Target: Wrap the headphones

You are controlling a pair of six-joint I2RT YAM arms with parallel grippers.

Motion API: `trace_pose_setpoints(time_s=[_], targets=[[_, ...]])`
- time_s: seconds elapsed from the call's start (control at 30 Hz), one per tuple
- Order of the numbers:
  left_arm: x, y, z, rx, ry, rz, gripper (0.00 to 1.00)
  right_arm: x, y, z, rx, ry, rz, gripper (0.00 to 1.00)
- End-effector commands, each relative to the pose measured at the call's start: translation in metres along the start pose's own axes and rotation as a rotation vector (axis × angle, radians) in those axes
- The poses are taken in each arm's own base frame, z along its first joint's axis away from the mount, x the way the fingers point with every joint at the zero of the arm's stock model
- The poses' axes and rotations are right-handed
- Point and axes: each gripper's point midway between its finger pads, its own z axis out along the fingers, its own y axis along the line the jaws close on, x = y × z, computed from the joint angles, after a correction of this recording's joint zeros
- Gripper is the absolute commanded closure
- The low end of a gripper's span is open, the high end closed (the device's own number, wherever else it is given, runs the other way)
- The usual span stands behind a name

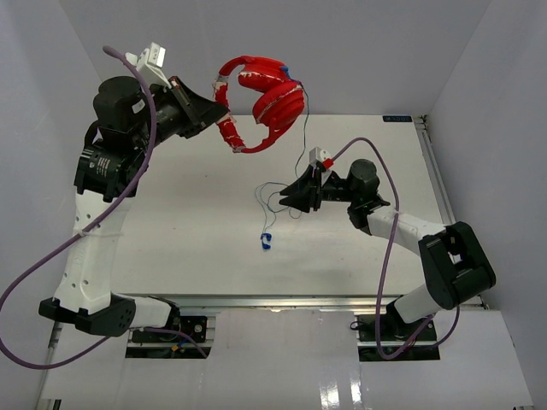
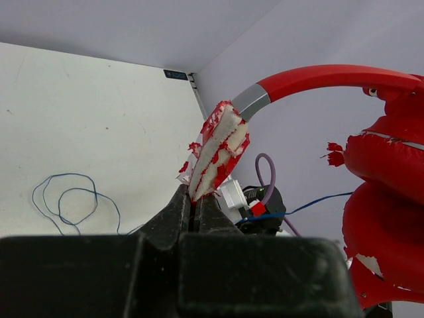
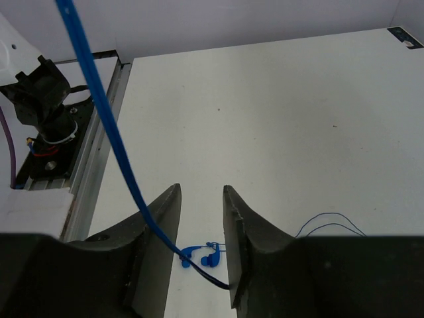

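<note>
Left arm (image 1: 111, 154): rises from its base at the lower left of the top view, with the elbow also at the lower left and the wrist turned toward the upper centre.
Left jaws: clenched on the middle of the headband, seen tight together in the left wrist view.
Band middle (image 2: 218, 149): worn, with white padding showing under flaking red skin; it stands up out of the left jaws at the centre of the left wrist view.
Headphones (image 1: 265, 94): held in the air at the upper centre of the top view, above the far edge of the desk (image 1: 197, 222). The band arcs to the right in the left wrist view, and the two earcups hang together at the right edge of that frame.
Right arm (image 1: 402, 226): its elbow is folded at the lower right of the top view. The forearm reaches left, and the wrist is low over the middle of the desk.
Right jaws: released, with a clear gap between them. They point sideways.
Cord (image 3: 106, 112): drops from the earcups, crosses the upper left of the right wrist view and passes through the gap of the right jaws, unpinched. The slack lies in loose loops on the desk.
Earbuds (image 1: 266, 242): lie on the desk at the centre of the top view, below and left of the right jaws. They show between the jaws in the right wrist view.
</note>
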Motion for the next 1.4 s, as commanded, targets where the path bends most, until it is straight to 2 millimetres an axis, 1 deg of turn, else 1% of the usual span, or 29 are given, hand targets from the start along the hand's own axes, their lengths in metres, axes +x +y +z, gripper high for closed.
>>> trace_pose_setpoints(time_s=[0.0,0.1,0.17,0.2,0.27,0.3,0.37,0.4,0.43,0.47,0.5,0.53,0.6,0.63,0.67,0.7,0.73,0.77,0.87,0.93,0.97,1.0,1.07,1.1,1.13,1.23,1.3,1.37], targets=[[-0.028,-0.037,-0.029,0.094,-0.113,0.005,1.0,-0.019,0.002,0.004,-0.027,-0.035,-0.059,0.64],[-0.031,-0.036,-0.03,0.084,-0.129,0.007,1.0,-0.017,0.002,0.002,-0.018,-0.026,-0.058,0.65],[-0.031,-0.035,-0.031,0.081,-0.131,0.007,1.0,-0.017,0.004,0.001,-0.021,-0.024,-0.067,0.86],[-0.031,-0.034,-0.031,0.077,-0.132,0.007,1.0,-0.019,0.005,0.001,-0.021,-0.026,-0.071,0.9],[-0.032,-0.029,-0.03,0.052,-0.147,0.012,1.0,-0.019,0.006,-0.001,-0.015,-0.014,-0.058,0.92],[-0.032,-0.022,-0.029,0.024,-0.156,0.024,1.0,-0.017,0.002,-0.002,0.014,0.013,-0.041,0.92],[-0.032,-0.003,-0.025,-0.056,-0.172,0.039,1.0,-0.025,-0.007,-0.004,0.061,0.069,-0.128,0.92],[-0.034,0.014,-0.021,-0.129,-0.196,0.049,1.0,-0.013,-0.012,-0.011,0.111,0.155,-0.097,0.92],[-0.029,0.033,-0.014,-0.19,-0.191,0.07,1.0,-0.023,-0.018,-0.014,0.138,0.192,-0.177,0.92],[-0.032,0.054,-0.011,-0.278,-0.223,0.079,1.0,-0.002,-0.021,-0.027,0.197,0.314,-0.115,0.92],[-0.025,0.074,0.0,-0.33,-0.21,0.104,1.0,-0.008,-0.024,-0.034,0.214,0.362,-0.184,0.92],[-0.026,0.089,0.005,-0.384,-0.222,0.117,1.0,0.011,-0.026,-0.051,0.277,0.483,-0.148,0.92],[-0.023,0.115,0.018,-0.459,-0.216,0.165,1.0,0.013,-0.026,-0.075,0.355,0.591,-0.203,0.92],[-0.02,0.131,0.026,-0.509,-0.201,0.19,1.0,0.018,-0.029,-0.093,0.406,0.659,-0.262,0.92],[-0.017,0.147,0.034,-0.56,-0.189,0.214,1.0,0.019,-0.033,-0.113,0.473,0.724,-0.33,0.92],[-0.015,0.163,0.042,-0.611,-0.183,0.242,1.0,0.008,-0.039,-0.134,0.581,0.766,-0.403,0.92],[-0.006,0.179,0.05,-0.646,-0.149,0.279,1.0,0.011,-0.044,-0.154,0.645,0.835,-0.465,0.92],[-0.002,0.192,0.053,-0.68,-0.136,0.313,1.0,0.002,-0.042,-0.167,0.687,0.857,-0.516,0.92],[0.01,0.217,0.064,-0.73,-0.105,0.361,1.0,-0.022,-0.039,-0.194,0.761,0.932,-0.661,0.92],[0.025,0.229,0.073,-0.731,-0.049,0.39,1.0,-0.036,-0.04,-0.202,0.774,0.966,-0.746,0.92],[0.033,0.235,0.078,-0.722,-0.014,0.406,1.0,-0.043,-0.041,-0.204,0.773,0.977,-0.787,0.92],[0.044,0.238,0.085,-0.701,0.026,0.412,1.0,-0.053,-0.041,-0.199,0.74,0.976,-0.831,0.92],[0.067,0.246,0.097,-0.668,0.1,0.443,1.0,-0.068,-0.04,-0.178,0.637,0.923,-0.886,0.92],[0.078,0.246,0.103,-0.64,0.132,0.456,1.0,-0.07,-0.036,-0.164,0.557,0.891,-0.898,0.92],[0.088,0.241,0.108,-0.61,0.153,0.464,1.0,-0.064,-0.029,-0.154,0.484,0.88,-0.892,0.92],[0.103,0.233,0.115,-0.564,0.177,0.462,1.0,-0.045,-0.007,-0.117,0.23,0.842,-0.888,0.92],[0.106,0.227,0.118,-0.54,0.176,0.451,1.0,-0.039,0.01,-0.099,0.096,0.812,-0.921,0.92],[0.107,0.219,0.121,-0.508,0.175,0.447,1.0,-0.039,0.018,-0.088,0.04,0.763,-0.922,0.92]])
